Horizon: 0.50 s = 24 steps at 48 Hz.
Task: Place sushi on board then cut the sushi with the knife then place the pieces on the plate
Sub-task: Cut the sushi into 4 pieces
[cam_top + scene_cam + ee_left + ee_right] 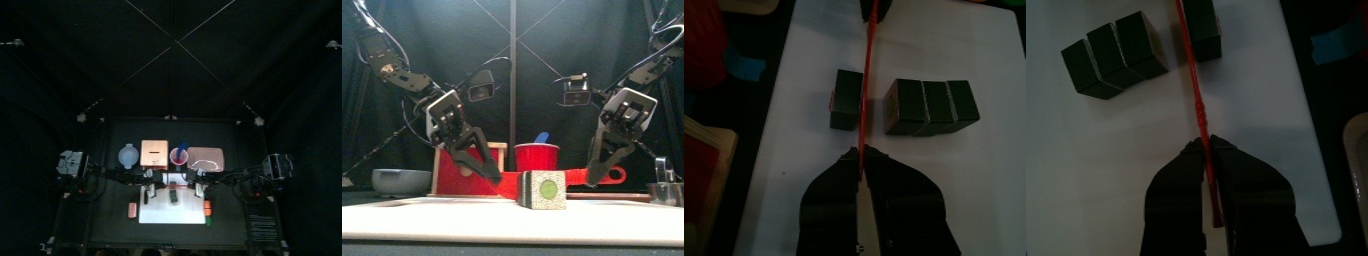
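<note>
On the white cutting board lies the dark green sushi roll. One block sits apart from a piece of three joined blocks. The thin red knife stands on edge in the gap between them. It runs into the jaws of both grippers. My left gripper is shut on one end of the knife. From the other side my right gripper is shut on its other end.
Along the back stand the blue-grey bowl, the wooden box with its red drawer front, the red cup holding the blue knife, and the pink tray. A metal cutter sits at the right.
</note>
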Available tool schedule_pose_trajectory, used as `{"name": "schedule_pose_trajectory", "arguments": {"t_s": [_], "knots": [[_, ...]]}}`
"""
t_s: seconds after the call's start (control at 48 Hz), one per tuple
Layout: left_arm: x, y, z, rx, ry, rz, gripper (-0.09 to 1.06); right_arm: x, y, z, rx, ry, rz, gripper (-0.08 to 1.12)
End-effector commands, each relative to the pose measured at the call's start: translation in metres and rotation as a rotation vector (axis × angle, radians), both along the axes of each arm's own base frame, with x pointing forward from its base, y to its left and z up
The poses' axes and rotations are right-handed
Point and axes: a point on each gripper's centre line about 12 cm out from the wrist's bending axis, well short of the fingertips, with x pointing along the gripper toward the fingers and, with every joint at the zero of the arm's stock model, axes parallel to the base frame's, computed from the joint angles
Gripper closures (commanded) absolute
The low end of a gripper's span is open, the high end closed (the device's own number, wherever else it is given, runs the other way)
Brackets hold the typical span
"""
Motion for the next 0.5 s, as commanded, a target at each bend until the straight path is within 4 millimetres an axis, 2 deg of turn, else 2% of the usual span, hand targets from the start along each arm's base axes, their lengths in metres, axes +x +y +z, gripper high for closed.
{"name": "schedule_pose_trajectory", "arguments": {"t_s": [0.021, 0.312, 0.5], "knots": [[0.008, 0.0, 0.018, 0.0, -0.058, -0.002, 0.55, 0.004, -0.002, 0.016, 0.006, -0.037, -0.008, 0.71], [0.009, -0.004, 0.049, 0.011, -0.128, -0.032, 0.55, -0.001, 0.0, 0.053, 0.011, -0.115, 0.001, 0.71], [0.005, -0.023, 0.066, 0.005, -0.166, -0.084, 0.55, -0.008, 0.002, 0.071, 0.02, -0.162, 0.003, 0.71]]}}
